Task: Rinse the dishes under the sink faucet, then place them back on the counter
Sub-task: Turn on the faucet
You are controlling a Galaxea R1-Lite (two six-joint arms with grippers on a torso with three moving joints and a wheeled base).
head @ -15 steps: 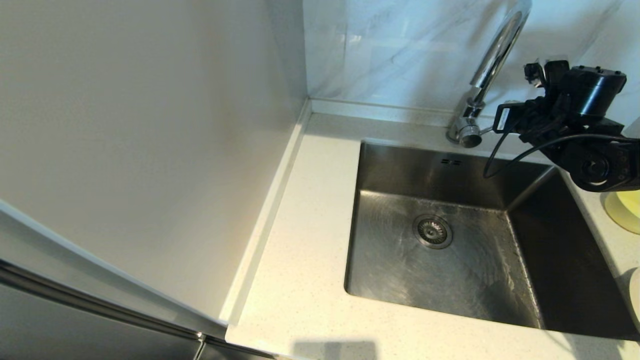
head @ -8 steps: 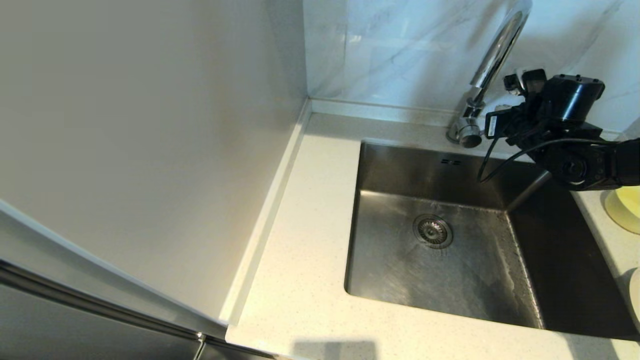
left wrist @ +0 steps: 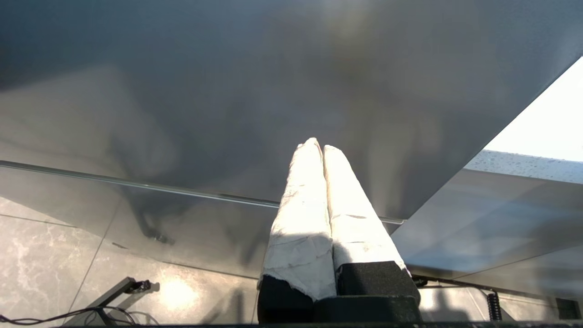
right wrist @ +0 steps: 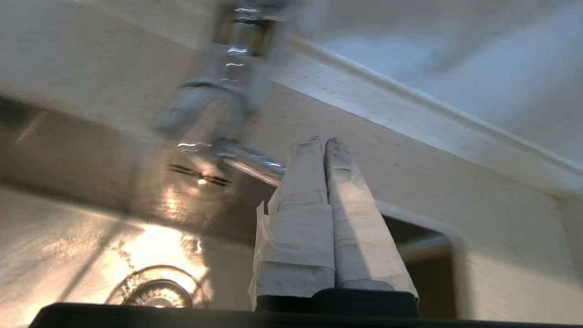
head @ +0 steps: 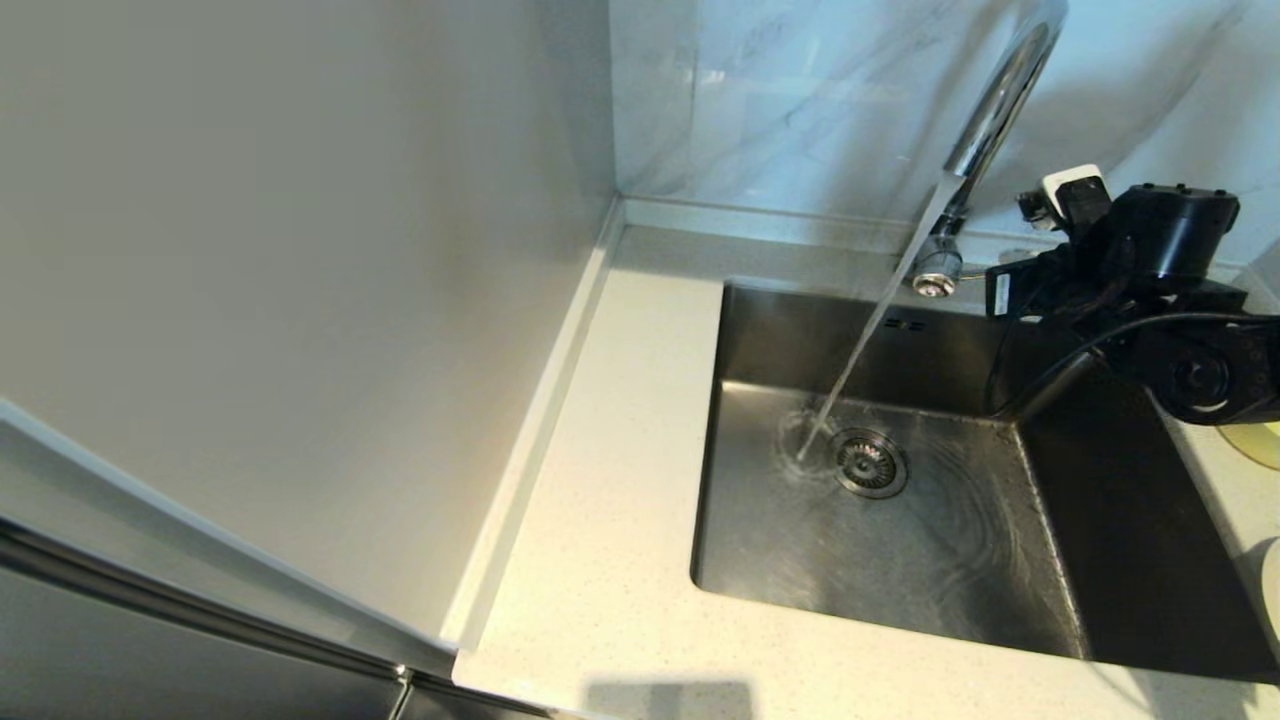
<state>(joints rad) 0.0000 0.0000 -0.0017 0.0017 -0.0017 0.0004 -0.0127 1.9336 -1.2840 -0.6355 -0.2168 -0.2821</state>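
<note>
right gripper [right wrist: 321,142] fingers pressed together, tip just beside faucet [head: 985,125] lever, maybe touching; water running into sink [head: 760,330]. left gripper [left wrist: 319,146] closed too, parked.

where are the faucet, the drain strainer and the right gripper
faucet [head: 990,110], head view, on the curved chrome neck
drain strainer [head: 868,462], head view, middle of the round metal grid
right gripper [right wrist: 324,142], right wrist view, between the shut taped fingertips, beside the faucet's lever

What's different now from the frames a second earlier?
Water now streams from the faucet into the sink; before it was dry. The right gripper, shut, dropped lower beside the faucet's lever. Bowl and left gripper unchanged.
</note>
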